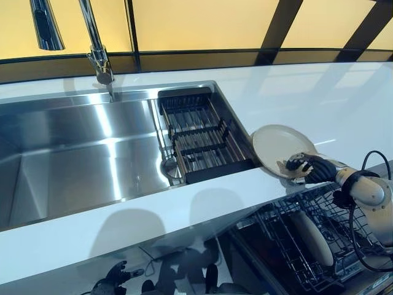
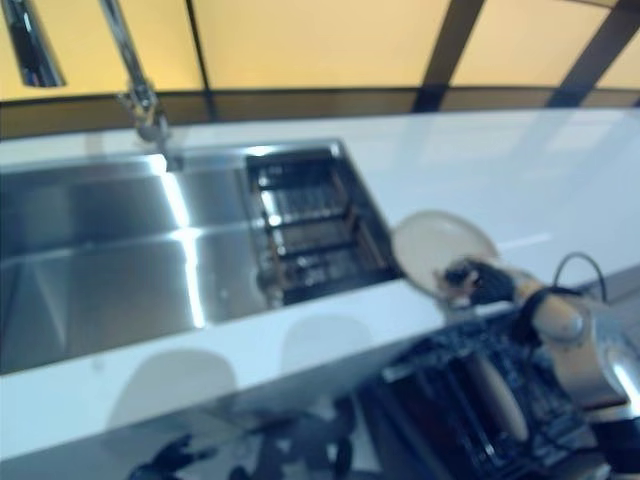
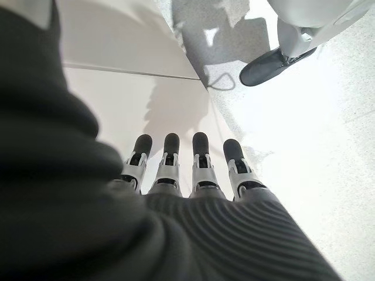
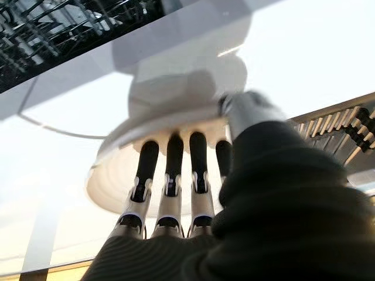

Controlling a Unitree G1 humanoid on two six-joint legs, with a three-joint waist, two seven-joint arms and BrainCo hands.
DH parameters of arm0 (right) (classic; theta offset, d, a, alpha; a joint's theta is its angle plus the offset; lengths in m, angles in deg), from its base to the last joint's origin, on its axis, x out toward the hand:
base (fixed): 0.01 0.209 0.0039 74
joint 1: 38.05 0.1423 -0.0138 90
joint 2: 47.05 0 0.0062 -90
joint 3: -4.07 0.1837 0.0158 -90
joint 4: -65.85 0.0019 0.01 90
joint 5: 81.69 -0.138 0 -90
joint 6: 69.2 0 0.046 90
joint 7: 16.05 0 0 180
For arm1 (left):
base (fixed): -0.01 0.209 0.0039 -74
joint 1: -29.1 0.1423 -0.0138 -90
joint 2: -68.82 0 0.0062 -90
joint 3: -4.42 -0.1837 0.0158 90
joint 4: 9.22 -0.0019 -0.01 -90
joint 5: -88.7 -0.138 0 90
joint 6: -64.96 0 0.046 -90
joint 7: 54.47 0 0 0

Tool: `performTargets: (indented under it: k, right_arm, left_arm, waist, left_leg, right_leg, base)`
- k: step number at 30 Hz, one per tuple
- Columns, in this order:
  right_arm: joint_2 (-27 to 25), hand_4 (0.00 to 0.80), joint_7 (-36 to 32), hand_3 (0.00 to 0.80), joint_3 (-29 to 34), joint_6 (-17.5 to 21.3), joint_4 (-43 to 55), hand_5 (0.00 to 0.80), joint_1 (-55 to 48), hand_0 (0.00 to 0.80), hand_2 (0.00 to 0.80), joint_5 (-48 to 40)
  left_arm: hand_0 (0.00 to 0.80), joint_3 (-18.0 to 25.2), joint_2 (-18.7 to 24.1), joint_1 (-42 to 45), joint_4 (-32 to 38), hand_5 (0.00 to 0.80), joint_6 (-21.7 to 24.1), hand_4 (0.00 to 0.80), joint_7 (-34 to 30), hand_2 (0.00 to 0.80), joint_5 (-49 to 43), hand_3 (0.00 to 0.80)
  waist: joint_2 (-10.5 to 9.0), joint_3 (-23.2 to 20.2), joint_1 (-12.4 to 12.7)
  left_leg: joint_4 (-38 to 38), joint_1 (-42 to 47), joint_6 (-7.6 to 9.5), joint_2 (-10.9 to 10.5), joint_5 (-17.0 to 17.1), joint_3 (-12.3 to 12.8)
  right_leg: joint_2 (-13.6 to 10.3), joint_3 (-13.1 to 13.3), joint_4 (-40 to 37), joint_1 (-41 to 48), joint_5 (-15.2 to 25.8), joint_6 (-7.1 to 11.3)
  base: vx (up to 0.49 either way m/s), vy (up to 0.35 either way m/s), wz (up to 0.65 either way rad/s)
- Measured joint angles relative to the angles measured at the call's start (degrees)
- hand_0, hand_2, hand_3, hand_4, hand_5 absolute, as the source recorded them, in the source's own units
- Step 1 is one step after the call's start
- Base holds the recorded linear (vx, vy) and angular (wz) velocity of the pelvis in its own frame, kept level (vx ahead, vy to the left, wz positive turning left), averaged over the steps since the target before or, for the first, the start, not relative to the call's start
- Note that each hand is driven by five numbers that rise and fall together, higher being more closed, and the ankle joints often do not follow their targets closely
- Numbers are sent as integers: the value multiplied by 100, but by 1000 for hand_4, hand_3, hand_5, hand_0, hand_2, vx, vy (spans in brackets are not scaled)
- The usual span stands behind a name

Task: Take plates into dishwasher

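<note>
Two hands appear, and only one is at work. Far left and low, below the front edge of the worktop, the left hand hangs idle; its wrist view shows the fingers straight and apart, with nothing in them. Next comes the steel sink with its tap behind, and at the sink's right end a dark slatted drying rack, which looks empty. Just beside the rack, on the white worktop near its front edge, sits the pale plate. The right hand is still closing at the plate's near rim: in the right wrist view the fingers hover over one face with the thumb by the rim, not yet pinching it. Whether the plate has lifted clear of the worktop cannot be told. Below and to the right, the dishwasher rack stands pulled out, with one pale dish already standing on edge among its wires. The step in hand appears to be the pick-up of the plate. The next move would call for lifting it past the worktop edge, lowering it towards the rack, and turning it on edge to slide into a free slot beside the dish, with the pinch kept firm so the smooth rim does not slip.
</note>
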Motion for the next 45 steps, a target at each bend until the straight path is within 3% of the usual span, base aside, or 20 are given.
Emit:
performTargets:
  k: [3, 13, 15, 16, 18, 19, 20, 22, 45]
  right_arm:
    - [-3, 800, 1, 800, 0, 1, 150, 800, 19, 800, 800, 121]
    - [-2, 791, -13, 791, -7, -60, 172, 791, 15, 791, 791, 120]
    - [-2, 643, -8, 643, -8, -59, 169, 643, 14, 643, 643, 120]
    - [-2, 452, -6, 452, -8, -58, 169, 452, 14, 452, 452, 120]
    - [-2, 405, 4, 405, -8, -58, 168, 405, 14, 405, 405, 120]
    - [-2, 276, 4, 276, -8, -58, 168, 276, 15, 276, 276, 120]
    - [-2, 220, 4, 220, -8, -60, 168, 220, 15, 220, 220, 120]
    - [-2, 0, 10, 0, -8, -62, 168, 0, 17, 0, 0, 121]
    - [-1, 0, 42, 0, -6, -68, 172, 0, 126, 0, 0, 307]
  left_arm:
    - [0, -1, 0, 11, 0, 0, -1, 0, 3, 0, 1, 0]
    - [0, 0, 2, 19, 2, 0, -5, 0, 4, 0, 2, 0]
    - [0, -1, 2, 18, 2, 0, -5, 0, 3, 0, 2, 0]
    - [0, -1, 2, 16, 2, 0, -5, 0, 3, 0, 2, 0]
    - [0, 0, 3, 8, 9, 0, -6, 0, 3, 0, 4, 0]
    - [0, 0, 3, 7, 9, 0, -6, 0, 3, 0, 4, 0]
    - [0, -1, 3, 7, 9, 0, -7, 0, 3, 0, 4, 0]
    - [0, -1, 5, 1, 11, 0, -8, 0, 3, 0, 5, 0]
    - [0, 2, 45, -123, 49, 0, -6, 0, 4, 0, 8, 0]
  waist:
    - [0, 0, 5]
    - [7, 6, 4]
    - [8, 7, 1]
    - [8, 7, 1]
    - [7, 8, 1]
    - [8, 8, 1]
    - [11, 14, 1]
    - [17, 45, 2]
    - [-56, 275, 0]
  left_leg:
    - [0, -4, 0, -1, 0, -1]
    - [-1, -30, 1, 0, -1, -3]
    - [-1, -41, 1, 0, -1, -3]
    - [-1, -52, 1, 0, -1, -4]
    - [0, -94, 0, 0, 0, -5]
    - [0, -108, 0, 1, 0, -6]
    - [1, -114, -1, 1, 1, -6]
    - [0, -114, -1, 0, 0, -6]
    - [-2, -116, -1, 1, -1, -7]
  right_leg:
    - [-1, -1, 0, -2, 0, 0]
    - [-2, -2, -3, -27, -1, 1]
    - [-2, -2, -4, -36, -1, 1]
    - [-2, -2, -4, -47, -1, 1]
    - [-2, -3, -4, -84, 0, 1]
    - [-1, -3, -3, -99, 0, 1]
    - [0, -3, -1, -106, 1, 0]
    - [0, -3, 0, -106, 0, 1]
    - [0, -2, -1, -109, -1, 2]
  base:
    - [0, 0, 0]
    - [0, 0, 0]
    - [0, 0, 0]
    - [0, 0, 0]
    - [0, 0, 0]
    - [0, 0, 0]
    - [0, 0, 0]
    - [0, 0, 0]
    - [0, 0, 0]
